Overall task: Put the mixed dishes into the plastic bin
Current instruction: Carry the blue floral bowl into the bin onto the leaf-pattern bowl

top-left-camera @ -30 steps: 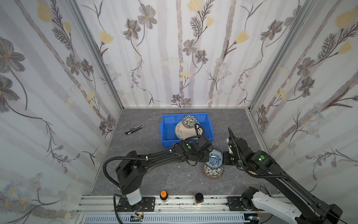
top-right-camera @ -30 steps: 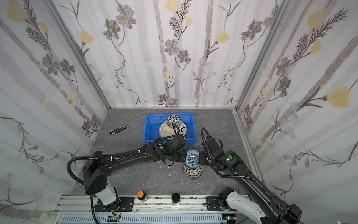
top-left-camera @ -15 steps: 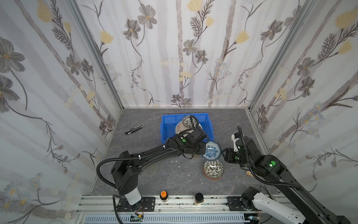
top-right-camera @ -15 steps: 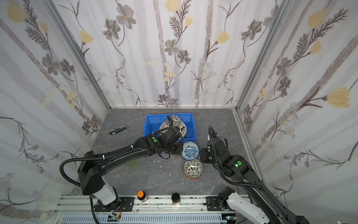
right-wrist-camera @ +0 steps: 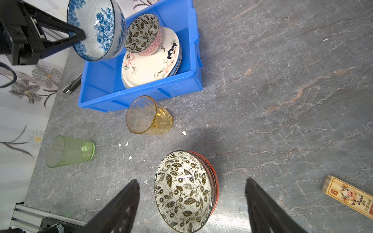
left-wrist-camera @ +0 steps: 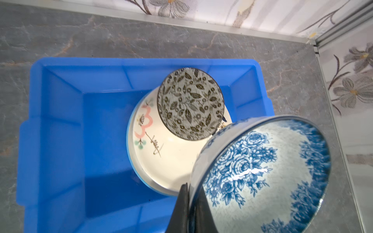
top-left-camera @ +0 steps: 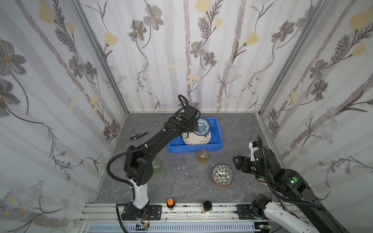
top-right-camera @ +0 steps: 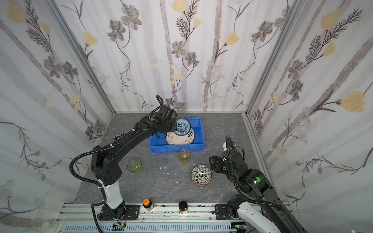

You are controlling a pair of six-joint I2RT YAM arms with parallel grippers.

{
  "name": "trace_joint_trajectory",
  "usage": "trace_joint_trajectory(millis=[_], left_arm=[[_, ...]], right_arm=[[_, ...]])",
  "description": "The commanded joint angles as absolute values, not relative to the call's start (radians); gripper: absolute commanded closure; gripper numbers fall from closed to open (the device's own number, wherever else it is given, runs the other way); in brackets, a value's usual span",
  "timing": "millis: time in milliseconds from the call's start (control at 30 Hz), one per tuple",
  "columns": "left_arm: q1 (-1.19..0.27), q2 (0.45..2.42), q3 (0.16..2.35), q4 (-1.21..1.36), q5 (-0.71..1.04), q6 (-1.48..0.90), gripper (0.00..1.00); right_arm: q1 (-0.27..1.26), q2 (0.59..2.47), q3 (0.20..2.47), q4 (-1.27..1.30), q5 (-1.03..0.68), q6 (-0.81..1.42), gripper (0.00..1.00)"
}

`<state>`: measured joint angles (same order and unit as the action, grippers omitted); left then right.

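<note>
My left gripper (left-wrist-camera: 188, 193) is shut on the rim of a blue floral bowl (left-wrist-camera: 262, 171), holding it tilted over the blue plastic bin (top-left-camera: 201, 145). In both top views that bowl (top-right-camera: 182, 127) hangs above the bin's stacked plates. A cream plate (left-wrist-camera: 161, 153) tops the stack, with a black-white leaf bowl (left-wrist-camera: 190, 103) on it. My right gripper (right-wrist-camera: 192, 180) stands open above and to the right of a second leaf bowl (right-wrist-camera: 183, 191) nested in an orange bowl (right-wrist-camera: 215, 181) on the table, touching neither. An amber tumbler (top-left-camera: 203, 155) and a green tumbler (top-left-camera: 156, 165) stand before the bin.
A black pen-like tool (top-left-camera: 139, 134) lies left of the bin. Two small jars (top-left-camera: 170, 202) (top-left-camera: 207, 205) stand at the front rail. A wooden block (right-wrist-camera: 349, 195) lies near the right wall, and white chips (right-wrist-camera: 125, 144) dot the table. Flowered walls close in three sides.
My left arm has carried the blue floral bowl from above the bowl stack back over the bin. My right gripper has opened and risen a little.
</note>
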<state>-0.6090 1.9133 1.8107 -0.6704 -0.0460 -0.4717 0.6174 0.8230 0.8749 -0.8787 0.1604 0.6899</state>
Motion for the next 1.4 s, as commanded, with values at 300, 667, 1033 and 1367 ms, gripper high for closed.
trace_joint_trajectory(millis=[300,667,1033,1367], left_arm=[[-0.503,2.130,2.012,-0.679,0.019,-0.492,1.00],[-0.493,2.250,2.117,-0.685,0.084,-0.500,1.00],[-0.482,2.295,2.127,-0.692,0.111,-0.479,1.00],[-0.480,2.323,2.144,-0.694,0.124,-0.459,0.89]], right_arm=[[0.614,0.818,0.812,-0.888,0.157,0.726,0.00],[0.600,0.813,0.775,-0.885,0.155,0.735,0.00],[0.595,0.828,0.730,-0.851,0.140,0.757,0.00],[0.593,0.828,0.724,-0.849,0.137,0.770,0.00]])
